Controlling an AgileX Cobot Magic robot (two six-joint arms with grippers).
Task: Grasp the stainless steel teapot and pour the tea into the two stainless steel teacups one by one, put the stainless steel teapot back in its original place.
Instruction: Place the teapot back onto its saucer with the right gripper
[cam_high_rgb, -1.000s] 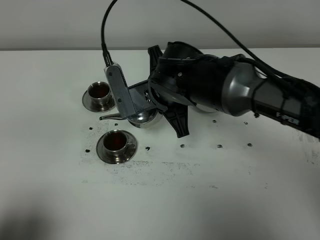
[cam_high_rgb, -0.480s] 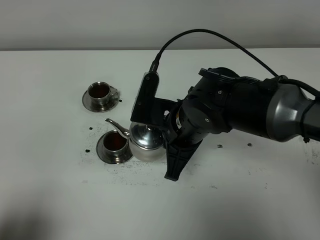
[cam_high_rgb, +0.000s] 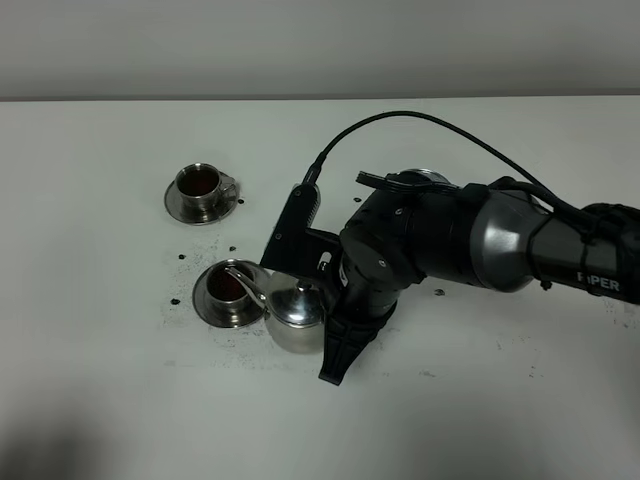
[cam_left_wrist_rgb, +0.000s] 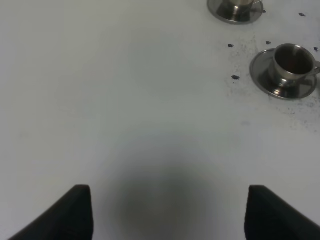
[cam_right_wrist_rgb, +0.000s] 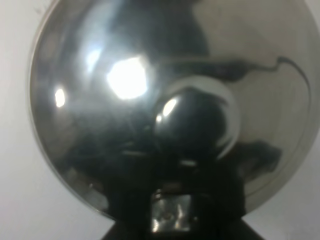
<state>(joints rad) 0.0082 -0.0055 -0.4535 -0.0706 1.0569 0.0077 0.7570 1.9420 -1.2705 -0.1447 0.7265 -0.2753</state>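
The stainless steel teapot (cam_high_rgb: 293, 312) is held low beside the near teacup (cam_high_rgb: 232, 288), roughly upright, with its thin spout (cam_high_rgb: 247, 279) over that cup's rim. My right gripper (cam_high_rgb: 333, 318) is shut on its handle; in the right wrist view the domed lid and knob (cam_right_wrist_rgb: 195, 122) fill the picture. Both teacups hold dark reddish-brown tea (cam_high_rgb: 229, 285); the far teacup (cam_high_rgb: 201, 186) stands on its saucer at the back left. Both cups also show in the left wrist view, near (cam_left_wrist_rgb: 292, 64) and far (cam_left_wrist_rgb: 235, 7). My left gripper (cam_left_wrist_rgb: 170, 215) is open and empty over bare table. The teapot's own saucer is hidden behind the right arm.
The bulky black right arm (cam_high_rgb: 470, 245) and its cable (cam_high_rgb: 400, 118) stretch from the right edge across the middle of the white table (cam_high_rgb: 120, 380). Small dark specks (cam_high_rgb: 180, 256) are scattered around the cups.
The right arm has swung forward and rolled, carrying the teapot from between the two cups towards the front. The spout now hangs over the near teacup.
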